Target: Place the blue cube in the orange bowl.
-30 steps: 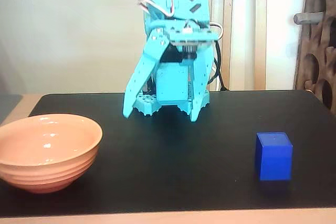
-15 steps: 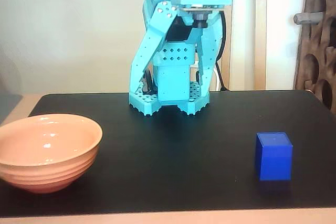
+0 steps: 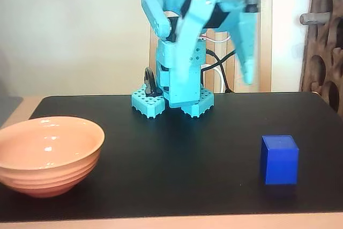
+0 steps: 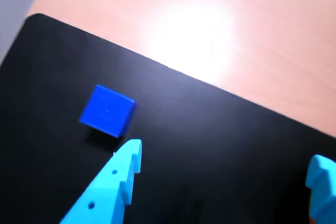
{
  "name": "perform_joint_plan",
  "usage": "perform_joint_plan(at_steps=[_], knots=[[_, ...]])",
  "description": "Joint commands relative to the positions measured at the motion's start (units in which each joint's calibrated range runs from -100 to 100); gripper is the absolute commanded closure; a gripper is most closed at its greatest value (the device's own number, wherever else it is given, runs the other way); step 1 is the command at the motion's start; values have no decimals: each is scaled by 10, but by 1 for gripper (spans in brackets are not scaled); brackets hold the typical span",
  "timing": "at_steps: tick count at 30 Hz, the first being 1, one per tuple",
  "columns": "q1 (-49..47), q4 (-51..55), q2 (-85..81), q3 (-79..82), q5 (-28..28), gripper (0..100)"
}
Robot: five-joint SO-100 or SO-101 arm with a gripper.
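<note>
Now centre the wide-open turquoise gripper (image 4: 226, 163) over the small glossy blue cube (image 3: 279, 160) — well right of the ridged peach-orange bowl (image 3: 48, 155) — before descending.

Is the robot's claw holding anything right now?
No, nothing is held. The gripper is open and empty, up in the air, and the blue cube sits alone on the black mat, untouched.
</note>
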Motion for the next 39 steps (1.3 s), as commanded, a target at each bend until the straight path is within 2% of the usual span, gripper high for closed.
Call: perform_joint_plan(at_steps=[1,9,14,17,24,32,39], knots=[[-42,-74,29,-71,-5,65],[-94,-153,73,-71,-8,64],[-136,-170,109,-71,-52,65],[-153,-177,126,-71,-56,65],[-191,-271,190,-62,-84,65],[-205,-332,235,-61,-122,65],[-195,-341,241,-37,-158,64]])
